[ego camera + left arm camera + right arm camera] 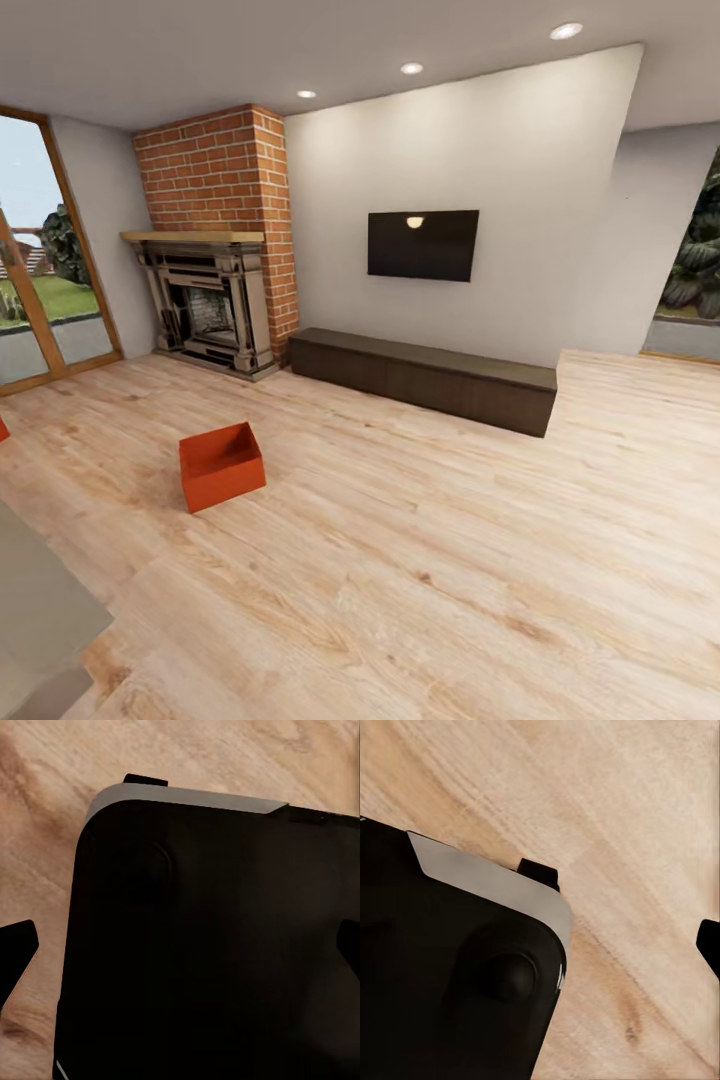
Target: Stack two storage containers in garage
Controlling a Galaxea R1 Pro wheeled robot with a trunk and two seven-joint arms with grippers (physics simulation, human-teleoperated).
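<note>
I am in the living room, on its light wood-plank floor. One orange-red storage container stands open-topped on the planks, left of centre and some way ahead of me. An orange-red sliver at the left edge looks like the other container, mostly cut off. In the left wrist view my left gripper hangs open over my black base, with its dark fingertips at both picture edges. My right gripper also looks open. One of its fingertips shows above the planks. Neither gripper holds anything.
A red-brick fireplace stands at the back left, beside wood-framed glass doors. A low dark cabinet runs along the wall under a black TV. A window is at the far right. A pale grey piece of furniture shows at the lower left.
</note>
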